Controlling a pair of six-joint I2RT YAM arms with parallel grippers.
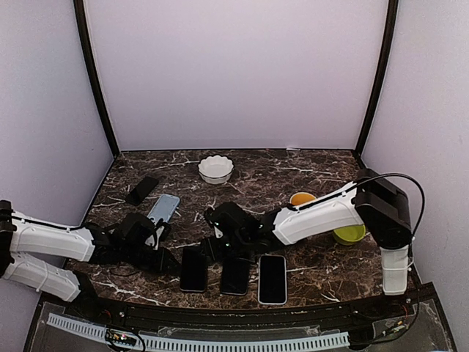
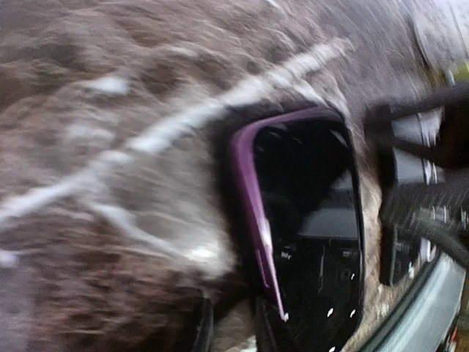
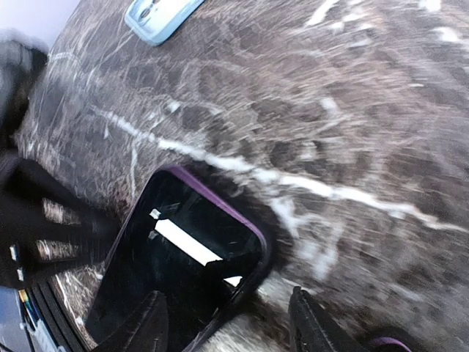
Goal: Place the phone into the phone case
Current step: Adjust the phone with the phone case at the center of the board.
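From above, the left hand (image 1: 170,258) lies low on the dark marbled surface (image 1: 293,165), right against the left edge of the purple-rimmed phone (image 1: 194,270). That phone is the leftmost of three lying side by side along the near edge. The right hand (image 1: 214,248) sits at its far end. To the right lie a dark phone (image 1: 236,276) and a white-rimmed phone (image 1: 272,279). Farther back on the left are a light blue case (image 1: 163,207) and a black phone (image 1: 141,190). A white bowl (image 1: 215,169) stands far centre, showing only its pale inside. An orange bowl (image 1: 300,197) and a green bowl (image 1: 350,235) are partly hidden by the right arm, so their contents cannot be told.

In the left wrist view, which is blurred, the purple-rimmed phone (image 2: 315,220) lies flat with its dark face up. The left hand's fingers (image 2: 199,330) show only as dark shapes at the bottom, slightly apart. The right hand (image 2: 421,183) is just beyond the phone.

In the right wrist view, the right hand (image 3: 227,297) is spread. One of its fingers (image 3: 150,326) is over the phone (image 3: 176,264) and the other is off its corner with bare surface between, grasping nothing. The left hand (image 3: 44,227) is at the phone's far side, and the light blue case (image 3: 157,15) is beyond.
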